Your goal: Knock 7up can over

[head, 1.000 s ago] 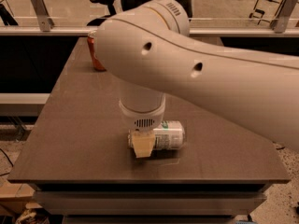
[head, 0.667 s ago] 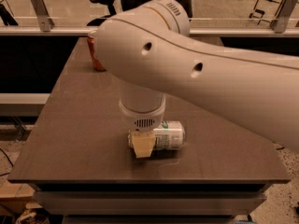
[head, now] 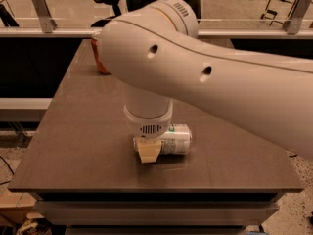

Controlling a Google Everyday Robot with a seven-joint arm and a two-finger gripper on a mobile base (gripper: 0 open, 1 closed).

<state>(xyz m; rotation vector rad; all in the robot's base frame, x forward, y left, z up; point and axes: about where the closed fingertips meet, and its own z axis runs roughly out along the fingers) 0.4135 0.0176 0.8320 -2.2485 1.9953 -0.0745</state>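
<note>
The 7up can point(head: 175, 139) lies on its side on the brown table point(head: 83, 131), near the front middle, its silver top pointing right. My gripper point(head: 148, 151) hangs from the big white arm point(head: 205, 77) and sits at the can's left end, touching or just in front of it. Its tan fingertips point(head: 147, 152) point down to the table. The left part of the can is hidden behind the gripper.
A red can point(head: 100, 58) stands at the table's far left, partly hidden by the arm. A glass railing point(head: 58, 13) and office chairs point(head: 110, 4) are behind the table. The table's front edge point(head: 146, 187) is close to the can.
</note>
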